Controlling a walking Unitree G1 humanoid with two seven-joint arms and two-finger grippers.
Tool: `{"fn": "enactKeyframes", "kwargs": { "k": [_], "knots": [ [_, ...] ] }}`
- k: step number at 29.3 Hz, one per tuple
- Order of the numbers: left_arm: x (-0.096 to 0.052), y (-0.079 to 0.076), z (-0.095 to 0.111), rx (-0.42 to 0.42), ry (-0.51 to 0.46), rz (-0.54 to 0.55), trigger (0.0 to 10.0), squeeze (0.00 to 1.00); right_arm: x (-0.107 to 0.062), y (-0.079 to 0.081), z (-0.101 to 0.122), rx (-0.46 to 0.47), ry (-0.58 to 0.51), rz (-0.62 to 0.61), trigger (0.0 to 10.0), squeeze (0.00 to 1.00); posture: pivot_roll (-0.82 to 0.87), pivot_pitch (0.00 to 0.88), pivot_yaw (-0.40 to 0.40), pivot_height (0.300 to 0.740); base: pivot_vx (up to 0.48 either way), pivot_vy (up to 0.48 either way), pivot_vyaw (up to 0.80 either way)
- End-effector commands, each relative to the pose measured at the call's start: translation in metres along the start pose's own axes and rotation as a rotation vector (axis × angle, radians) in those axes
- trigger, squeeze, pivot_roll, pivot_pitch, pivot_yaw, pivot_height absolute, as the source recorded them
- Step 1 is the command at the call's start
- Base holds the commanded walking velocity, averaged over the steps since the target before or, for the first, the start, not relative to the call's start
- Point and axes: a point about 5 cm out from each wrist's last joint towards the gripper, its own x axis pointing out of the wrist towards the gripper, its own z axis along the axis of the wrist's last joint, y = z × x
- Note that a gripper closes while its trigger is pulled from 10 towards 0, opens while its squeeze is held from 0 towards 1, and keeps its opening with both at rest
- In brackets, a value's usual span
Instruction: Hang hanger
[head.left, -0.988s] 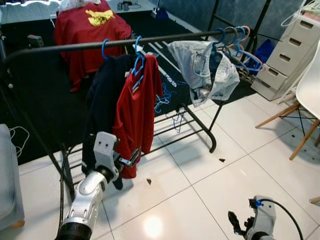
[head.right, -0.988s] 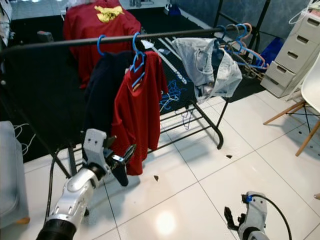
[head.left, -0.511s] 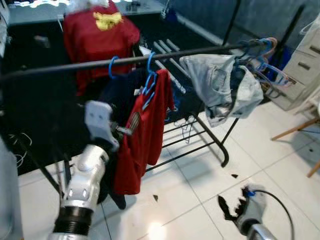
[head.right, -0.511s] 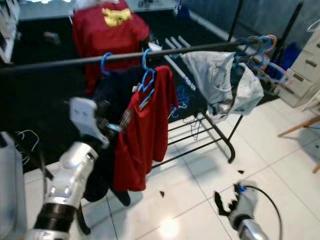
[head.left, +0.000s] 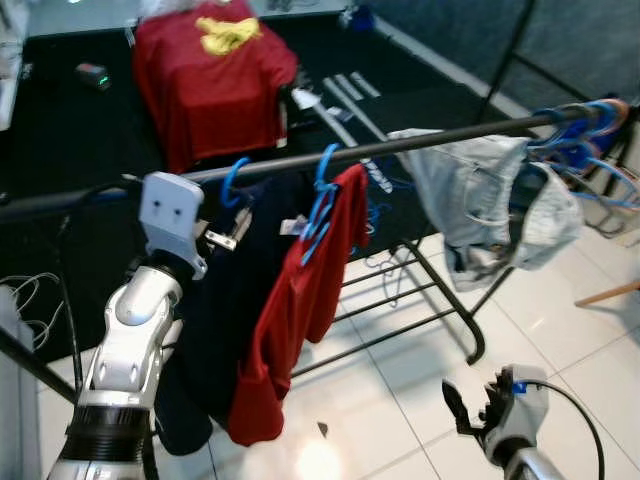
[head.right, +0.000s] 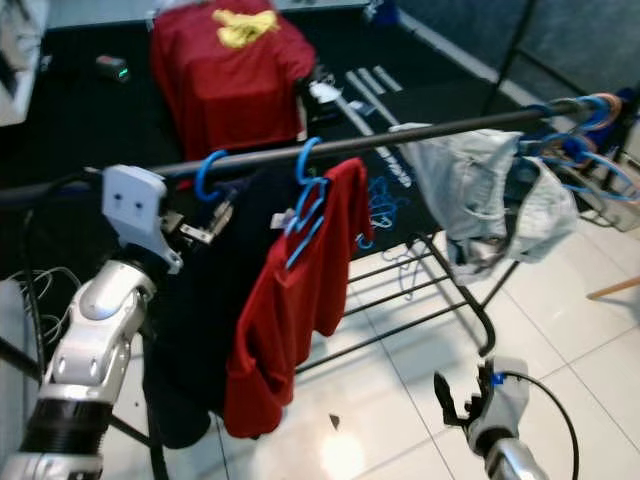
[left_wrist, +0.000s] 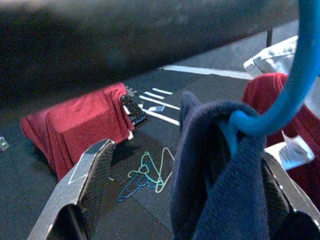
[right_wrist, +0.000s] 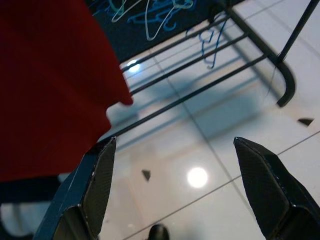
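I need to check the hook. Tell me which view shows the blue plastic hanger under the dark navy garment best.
Left wrist view: blue plastic hanger close, its neck entering the dark navy garment. Both eye views show its small hook over the black rail.

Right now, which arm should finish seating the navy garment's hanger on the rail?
Left, probably. The left gripper is up at the rail, fingers open around the navy garment and its blue hanger. The right gripper hangs low over the floor.
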Motion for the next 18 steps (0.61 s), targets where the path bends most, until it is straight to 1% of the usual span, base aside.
{"fn": "enactKeyframes", "kwargs": {
  "k": [1,6,7,9,10,11,12,14,15,16,17,18],
  "knots": [
    [-0.008,-0.001,-0.012,0.031,0.078,-0.024,10.0,0.00,-0.006,-0.004,-0.007,0.015,0.031,-0.014,10.0,0.00,0.02,0.178,-0.063,0.740,0.000,0.000,0.00],
    [-0.009,-0.005,-0.014,0.034,0.097,-0.062,10.0,0.00,-0.006,-0.003,-0.007,0.015,0.035,-0.014,10.0,0.00,0.02,0.178,-0.063,0.740,0.000,0.000,0.00],
    [-0.010,-0.009,-0.016,0.037,0.110,-0.103,10.0,0.00,-0.006,-0.002,-0.007,0.016,0.036,-0.015,10.0,0.00,0.02,0.179,-0.060,0.740,0.000,0.000,0.00],
    [-0.010,-0.009,-0.016,0.037,0.110,-0.103,10.0,0.00,-0.006,-0.002,-0.007,0.016,0.036,-0.015,10.0,0.00,0.02,0.179,-0.060,0.740,0.000,0.000,0.00],
    [-0.011,-0.014,-0.018,0.047,0.135,-0.151,10.0,0.00,-0.005,0.000,-0.007,0.017,0.036,-0.014,10.0,0.00,0.02,0.178,-0.058,0.740,0.000,0.000,0.00],
    [-0.011,-0.014,-0.018,0.047,0.135,-0.151,10.0,0.00,-0.005,0.000,-0.007,0.017,0.036,-0.014,10.0,0.00,0.02,0.178,-0.058,0.740,0.000,0.000,0.00],
    [-0.013,-0.018,-0.022,0.060,0.169,-0.191,10.0,0.00,-0.005,0.002,-0.007,0.019,0.036,-0.013,10.0,0.00,0.02,0.178,-0.058,0.740,0.000,0.000,0.00],
    [-0.013,-0.018,-0.022,0.060,0.169,-0.191,10.0,0.00,-0.005,0.002,-0.007,0.019,0.036,-0.013,10.0,0.00,0.02,0.178,-0.058,0.740,0.000,0.000,0.00],
    [-0.015,-0.020,-0.030,0.077,0.247,-0.216,10.0,0.00,-0.004,0.004,-0.007,0.019,0.035,-0.013,10.0,0.00,0.02,0.178,-0.058,0.740,0.000,0.000,0.00],
    [-0.017,-0.020,-0.039,0.084,0.332,-0.200,10.0,0.00,-0.004,0.004,-0.007,0.020,0.036,-0.012,10.0,0.00,0.02,0.178,-0.058,0.740,0.000,0.000,0.00],
    [-0.017,-0.020,-0.039,0.084,0.332,-0.200,10.0,0.00,-0.004,0.004,-0.007,0.020,0.036,-0.012,10.0,0.00,0.02,0.178,-0.058,0.740,0.000,0.000,0.00],
    [-0.019,-0.019,-0.044,0.086,0.388,-0.183,10.0,0.00,-0.005,0.004,-0.008,0.020,0.038,-0.012,10.0,0.00,0.02,0.175,-0.057,0.740,0.000,0.000,0.00]
  ]
}}
